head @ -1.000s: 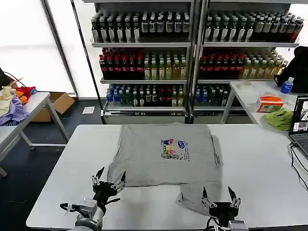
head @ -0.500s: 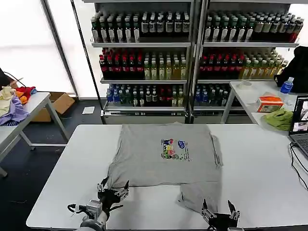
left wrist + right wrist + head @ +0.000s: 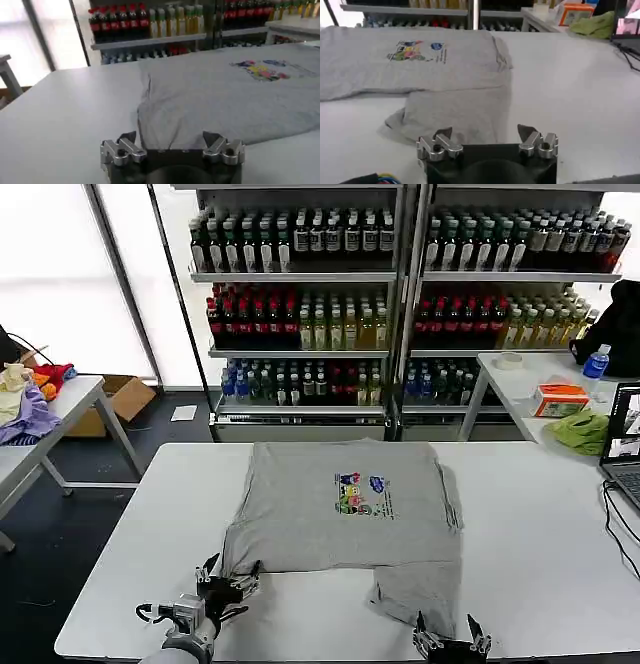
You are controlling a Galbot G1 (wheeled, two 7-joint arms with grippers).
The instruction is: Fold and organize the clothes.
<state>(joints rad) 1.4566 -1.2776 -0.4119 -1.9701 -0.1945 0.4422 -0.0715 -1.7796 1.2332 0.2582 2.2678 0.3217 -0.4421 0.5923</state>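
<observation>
The light grey shirt (image 3: 345,504) lies partly folded on the white table (image 3: 540,534), its cartoon print (image 3: 361,493) facing up. A folded flap (image 3: 420,594) of it reaches toward the near edge on the right. My left gripper (image 3: 228,576) stands open at the shirt's near left corner, and in the left wrist view that gripper (image 3: 171,136) has the shirt's edge (image 3: 210,100) just ahead of it. My right gripper (image 3: 447,636) is open low at the table's near edge, by the flap. The right wrist view has this gripper (image 3: 486,131) in front of the flap (image 3: 457,112).
Shelves of bottles (image 3: 400,294) stand behind the table. A side table on the right carries a lime-green cloth (image 3: 582,430), an orange box (image 3: 560,399) and a laptop (image 3: 625,444). A heap of clothes (image 3: 30,399) lies on a table at the left.
Both grippers have dropped lower and drawn back toward the table's near edge. The shirt has not moved.
</observation>
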